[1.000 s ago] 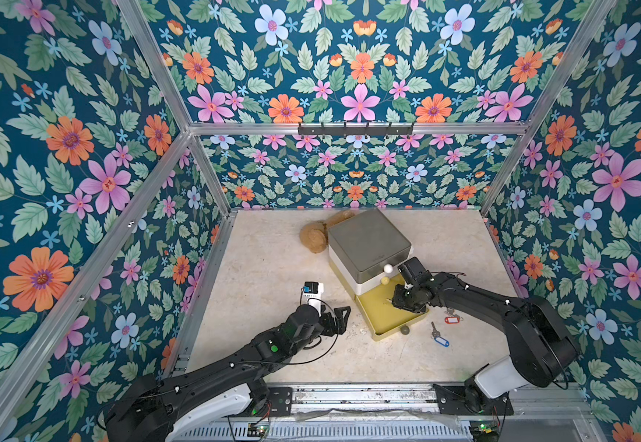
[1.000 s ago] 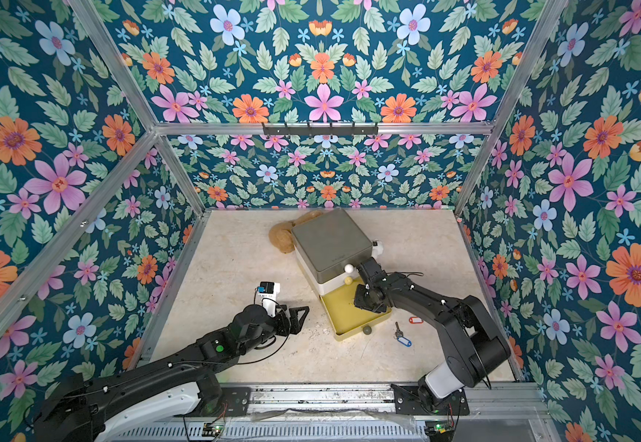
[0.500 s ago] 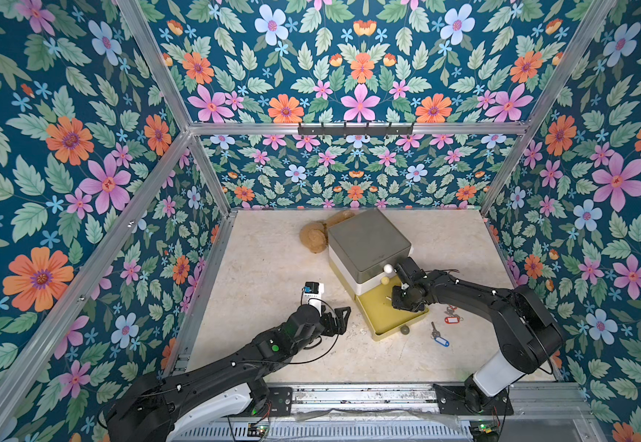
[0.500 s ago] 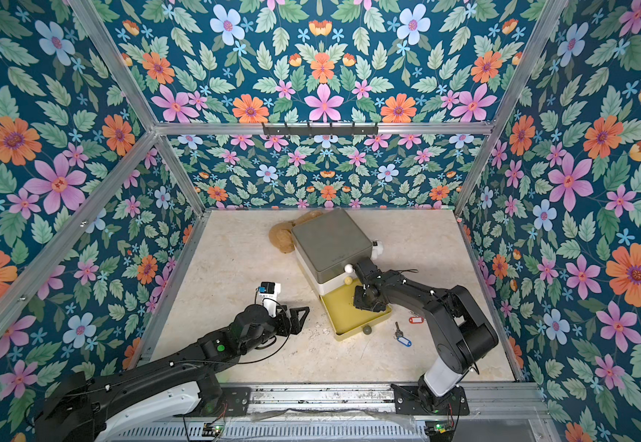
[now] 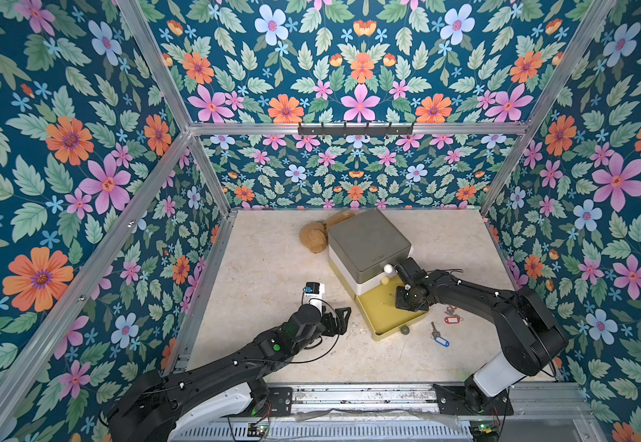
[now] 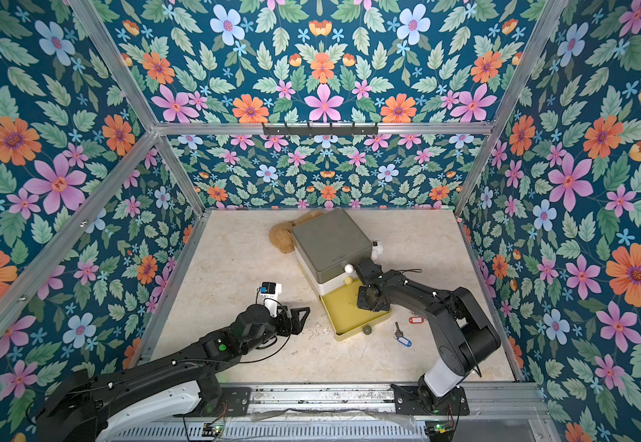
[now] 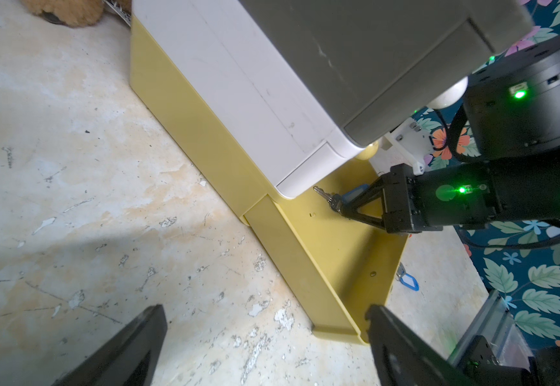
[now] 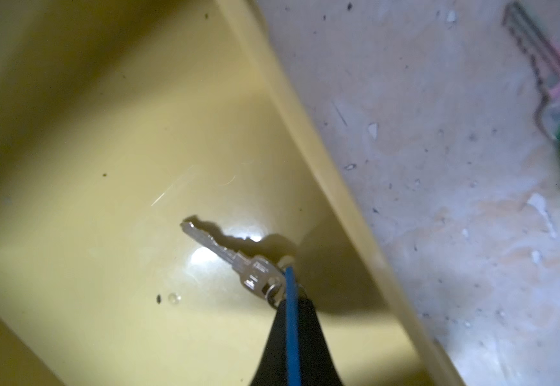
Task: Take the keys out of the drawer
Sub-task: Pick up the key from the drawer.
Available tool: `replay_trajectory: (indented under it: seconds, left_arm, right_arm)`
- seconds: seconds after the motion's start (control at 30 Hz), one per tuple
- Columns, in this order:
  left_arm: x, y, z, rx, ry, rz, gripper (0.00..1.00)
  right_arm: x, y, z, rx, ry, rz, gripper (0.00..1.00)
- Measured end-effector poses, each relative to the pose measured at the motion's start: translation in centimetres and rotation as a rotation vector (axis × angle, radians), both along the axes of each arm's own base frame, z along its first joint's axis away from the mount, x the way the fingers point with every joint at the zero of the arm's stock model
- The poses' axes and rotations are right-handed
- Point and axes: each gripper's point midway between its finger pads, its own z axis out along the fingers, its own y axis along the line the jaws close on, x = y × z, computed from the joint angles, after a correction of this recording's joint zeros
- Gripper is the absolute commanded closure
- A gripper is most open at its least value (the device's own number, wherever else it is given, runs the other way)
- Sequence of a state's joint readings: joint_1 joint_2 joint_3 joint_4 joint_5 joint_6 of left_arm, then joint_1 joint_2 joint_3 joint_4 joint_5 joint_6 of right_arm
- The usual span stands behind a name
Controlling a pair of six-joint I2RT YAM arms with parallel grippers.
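With the red-tagged metal key (image 5: 450, 319) and the blue-tagged metal key (image 5: 440, 340) already laid on the beige tabletop (image 5: 273, 260), a silver key (image 8: 225, 254) is pinched by its blue plastic tag (image 8: 292, 334) between the closed jaws of the right gripper (image 7: 341, 206), not yet lifted from the yellow plastic drawer (image 5: 378, 313) beneath them, while the left gripper (image 7: 265, 347) is spread wide, empty.

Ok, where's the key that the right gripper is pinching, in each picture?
In a top view: hidden beneath the right gripper, inside the yellow drawer.
In a top view: hidden beneath that gripper too.
Left wrist: the key sticks out from the gripper's tips, over the drawer floor.
Right wrist: same, close up.
Shared landmark: the yellow drawer.
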State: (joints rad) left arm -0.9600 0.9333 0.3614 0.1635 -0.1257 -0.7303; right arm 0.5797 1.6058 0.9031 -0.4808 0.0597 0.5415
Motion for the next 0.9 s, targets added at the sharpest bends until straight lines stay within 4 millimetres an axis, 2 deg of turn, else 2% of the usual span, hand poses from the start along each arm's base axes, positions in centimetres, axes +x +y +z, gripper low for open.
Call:
replay_trajectory:
  seconds: [0.5,0.9]
  left_arm:
    - [0.0,0.0,0.8,-0.023,-0.013,-0.001,0.01]
    - [-0.2,-0.8,1.9,-0.049,-0.019,-0.031,0.01]
  right_arm:
    - [0.8,-0.1,6.0,0.066,-0.136,-0.034,1.0]
    - [0.0,-0.5,11.5,0.164,-0.231,-0.082,1.0]
